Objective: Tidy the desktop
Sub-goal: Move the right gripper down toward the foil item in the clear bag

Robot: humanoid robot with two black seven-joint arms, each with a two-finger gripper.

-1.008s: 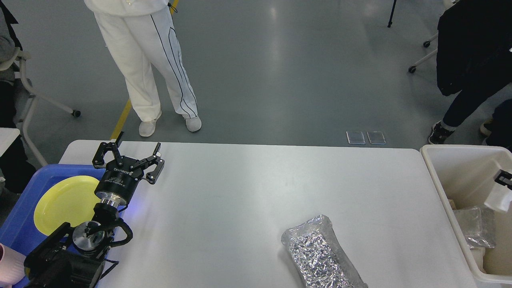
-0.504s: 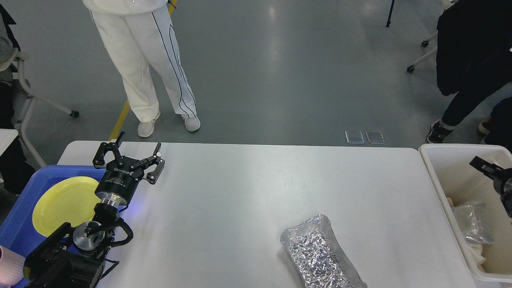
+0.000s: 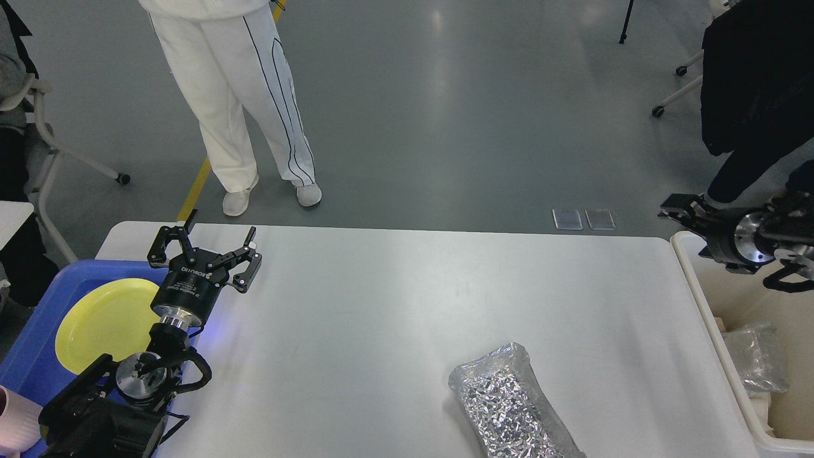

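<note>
While the plate [image 3: 105, 324] sits in the blue tray [image 3: 38, 331] at 9 o'clock, one foil bag [image 3: 509, 404] waits on the desk [image 3: 407, 305]. The left tool [image 3: 206, 251] is spread wide; the right tool [image 3: 680, 210] is spread wide too.

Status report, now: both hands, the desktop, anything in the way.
Left hand open, empty, over desktop beside blue tray. Right hand above beige tub, grip open. One foil bag left on desktop. Nothing blocks it.
</note>
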